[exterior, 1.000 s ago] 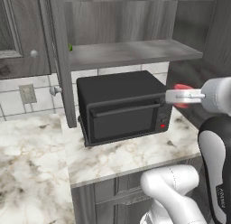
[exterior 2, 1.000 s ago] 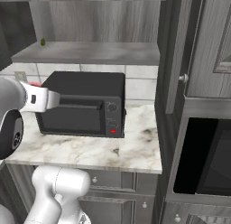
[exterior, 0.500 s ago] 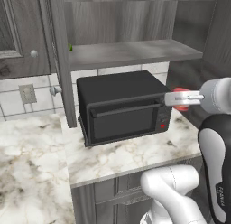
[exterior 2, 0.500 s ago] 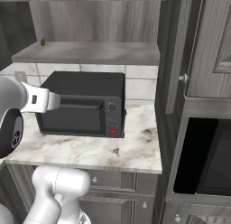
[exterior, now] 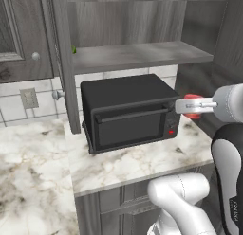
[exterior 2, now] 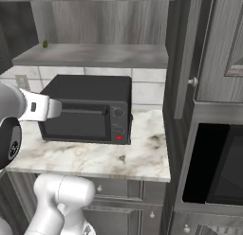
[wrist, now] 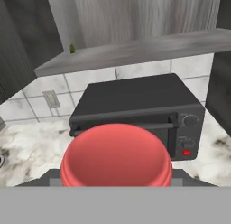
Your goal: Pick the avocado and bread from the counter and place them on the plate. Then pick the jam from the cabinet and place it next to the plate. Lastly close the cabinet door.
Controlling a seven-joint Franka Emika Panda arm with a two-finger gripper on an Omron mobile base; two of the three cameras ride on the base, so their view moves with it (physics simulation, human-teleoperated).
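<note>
My gripper (exterior: 189,106) is shut on the jam (exterior: 193,108), a squat red jar held level with the top of the black microwave, off its right front corner. The jar's red lid (wrist: 116,155) sits large at the bottom of the hand view, between my fingers. From the right base view my hand (exterior 2: 47,109) hangs in front of the microwave's left end. The cabinet (exterior: 137,56) above stands open, its grey shelf bare apart from a small green thing (exterior: 74,50) at the back left. The cabinet door (exterior: 64,63) is swung out, edge-on, with its knob (exterior: 57,93) low.
The black microwave (exterior: 128,113) stands on the marble counter (exterior: 142,163) right under the open shelf. Bare counter stretches away to the left (exterior: 28,172). A tall dark cabinet with a built-in oven (exterior 2: 213,163) bounds the counter on the right.
My gripper has sunk a little with the jam in it. Nothing else has moved.
</note>
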